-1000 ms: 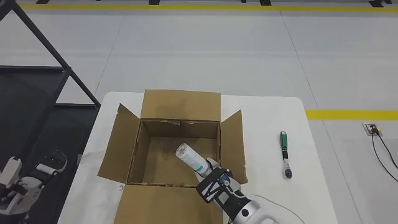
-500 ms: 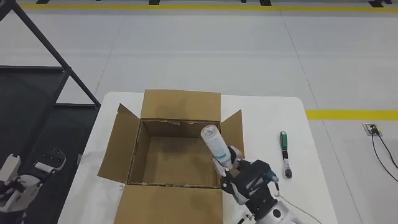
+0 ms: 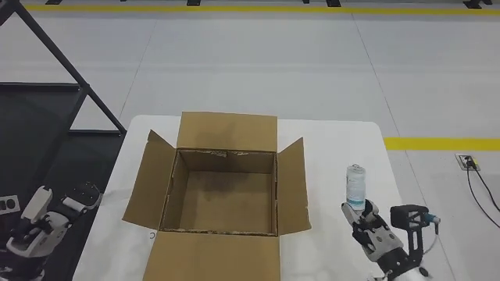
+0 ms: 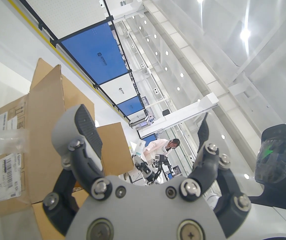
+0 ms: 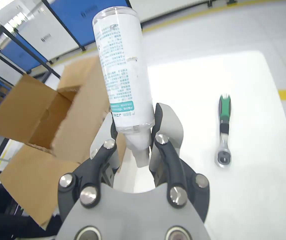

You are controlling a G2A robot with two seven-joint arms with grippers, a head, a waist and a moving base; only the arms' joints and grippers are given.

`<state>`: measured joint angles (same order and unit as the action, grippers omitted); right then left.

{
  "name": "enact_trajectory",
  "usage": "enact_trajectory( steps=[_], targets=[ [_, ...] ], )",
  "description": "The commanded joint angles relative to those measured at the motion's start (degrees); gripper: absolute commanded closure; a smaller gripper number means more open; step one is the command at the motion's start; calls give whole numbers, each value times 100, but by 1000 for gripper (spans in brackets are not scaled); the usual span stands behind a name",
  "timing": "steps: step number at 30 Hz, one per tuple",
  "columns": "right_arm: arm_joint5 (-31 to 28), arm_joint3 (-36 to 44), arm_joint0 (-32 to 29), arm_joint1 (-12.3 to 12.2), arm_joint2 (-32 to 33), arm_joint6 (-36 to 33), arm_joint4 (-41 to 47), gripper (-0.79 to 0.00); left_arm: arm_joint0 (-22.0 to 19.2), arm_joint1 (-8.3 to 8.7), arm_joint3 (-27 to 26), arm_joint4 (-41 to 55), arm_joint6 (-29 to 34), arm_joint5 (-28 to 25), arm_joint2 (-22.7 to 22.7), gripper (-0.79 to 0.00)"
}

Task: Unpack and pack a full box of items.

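Note:
An open cardboard box (image 3: 223, 191) stands mid-table with all its flaps spread, and its inside shows bare cardboard. My right gripper (image 3: 366, 220) is to the right of the box, over the white table (image 3: 344, 136). It is shut on the neck end of a white bottle (image 3: 356, 186) with a printed label, whose flat base points up and away. In the right wrist view the bottle (image 5: 123, 81) rises from between the right gripper (image 5: 134, 126) fingers. My left gripper (image 3: 58, 211) hangs open off the table's left edge, holding nothing.
A green-handled ratchet wrench (image 5: 224, 131) lies on the table right of the box, beyond the bottle. The box (image 4: 45, 116) is close by the left gripper (image 4: 143, 117). A dark metal rack (image 3: 47, 109) stands left of the table.
My right gripper carried the bottle from over the box's inside, across its right flap, to above the table by the wrench. The left gripper shifted slightly toward the table.

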<state>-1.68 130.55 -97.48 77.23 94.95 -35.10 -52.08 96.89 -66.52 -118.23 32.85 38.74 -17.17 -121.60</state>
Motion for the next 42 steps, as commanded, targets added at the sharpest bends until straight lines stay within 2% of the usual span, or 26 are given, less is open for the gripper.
enact_trajectory(
  steps=[1,5,9,16,23,24,26,27,35,40,41,42],
  targets=[
    [200,-422,546,-34,-43,-1071,-5,0,-11,2,-16,-46,-8,14,22,-785],
    [737,-1281,1438,-64,-306,-2005,-219,0,-15,4,-27,-89,-20,28,52,-785],
    [1228,-2076,2043,-66,-493,-2436,-260,0,6,1,-4,-88,-70,5,41,-785],
    [1409,-3092,2504,-78,-529,-2358,-20,0,57,-6,18,-54,-124,-40,-11,-785],
    [1601,-3332,2545,-102,-492,-2166,54,0,125,-15,-64,-124,-150,-87,40,-785],
    [1605,-3338,2541,-107,-486,-2164,63,-34,131,-17,-70,-133,-155,-92,48,-785],
    [1619,-3327,2530,-116,-487,-2146,75,-231,138,-18,-75,-157,-168,-101,53,-785],
    [1625,-3310,2516,-120,-490,-2131,77,-262,140,-19,-77,-161,-173,-103,56,-785],
    [1701,-3150,2428,-161,-459,-2096,88,-354,167,-25,-99,-163,-220,-115,54,-785],
    [1726,-3077,2401,-189,-436,-2120,95,-382,179,-29,-102,-142,-238,-135,45,-785],
    [1724,-3054,2390,-195,-428,-2122,97,-489,180,-29,-102,-139,-242,-136,44,-785],
    [1735,-3027,2374,-200,-415,-2116,102,-517,179,-30,-103,-135,-248,-135,44,-785]
  ],
)
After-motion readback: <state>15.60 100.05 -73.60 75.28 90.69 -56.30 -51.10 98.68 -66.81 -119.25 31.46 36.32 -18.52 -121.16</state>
